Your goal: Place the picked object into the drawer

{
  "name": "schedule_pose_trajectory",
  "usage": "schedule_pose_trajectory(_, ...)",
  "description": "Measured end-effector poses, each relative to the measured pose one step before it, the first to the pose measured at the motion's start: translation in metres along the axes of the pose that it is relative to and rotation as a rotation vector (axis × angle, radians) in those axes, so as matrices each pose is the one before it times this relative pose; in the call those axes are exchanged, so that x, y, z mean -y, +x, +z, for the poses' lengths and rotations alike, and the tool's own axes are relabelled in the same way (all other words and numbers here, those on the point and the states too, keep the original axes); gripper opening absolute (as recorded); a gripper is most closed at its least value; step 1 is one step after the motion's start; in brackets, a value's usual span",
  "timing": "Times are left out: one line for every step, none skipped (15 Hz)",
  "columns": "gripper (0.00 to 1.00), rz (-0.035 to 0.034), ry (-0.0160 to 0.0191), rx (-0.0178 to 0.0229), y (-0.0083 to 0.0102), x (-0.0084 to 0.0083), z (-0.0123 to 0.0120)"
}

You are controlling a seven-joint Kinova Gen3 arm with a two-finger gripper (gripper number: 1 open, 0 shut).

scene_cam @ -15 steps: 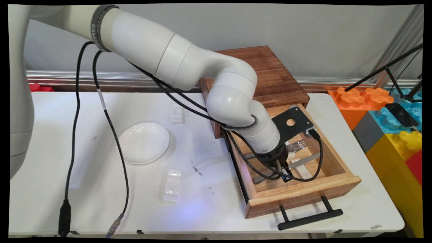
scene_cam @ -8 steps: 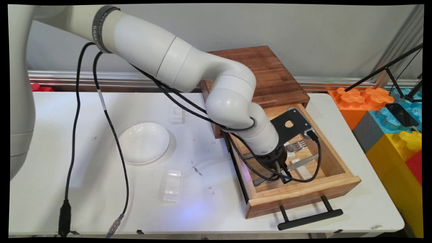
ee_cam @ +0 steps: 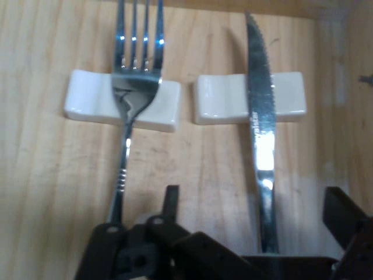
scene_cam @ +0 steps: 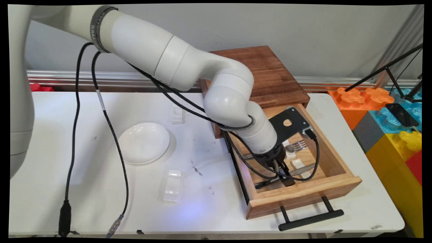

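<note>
My gripper (scene_cam: 285,177) reaches down into the open wooden drawer (scene_cam: 303,194). In the hand view the gripper (ee_cam: 256,210) is open, and the handle of a steel knife (ee_cam: 260,128) runs between its two fingers without either clearly touching it. The knife's blade lies across a white rest (ee_cam: 288,96). To its left, a fork (ee_cam: 135,70) lies on a second white rest (ee_cam: 93,105). In the main view the knife (scene_cam: 305,168) and the fork (scene_cam: 298,145) show to the right of the wrist.
The drawer belongs to a dark wooden cabinet (scene_cam: 270,74) and has a black bar handle (scene_cam: 310,219) at its front. A white plate (scene_cam: 144,142) and two more white rests (scene_cam: 172,185) (scene_cam: 177,114) sit on the table's left half. Large coloured blocks (scene_cam: 388,118) stand beyond the right edge.
The knife's blade now sits lower in the drawer, down on its rest. The wrist has shifted slightly up and to the left.
</note>
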Motion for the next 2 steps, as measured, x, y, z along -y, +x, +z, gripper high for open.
schedule_pose_trajectory(1.00, -0.00027, 0.00011, -0.00003, -0.00003, 0.00076, -0.00120)
schedule_pose_trajectory(1.00, 0.00091, -0.00003, -0.00051, 0.00018, 0.00052, -0.00125)
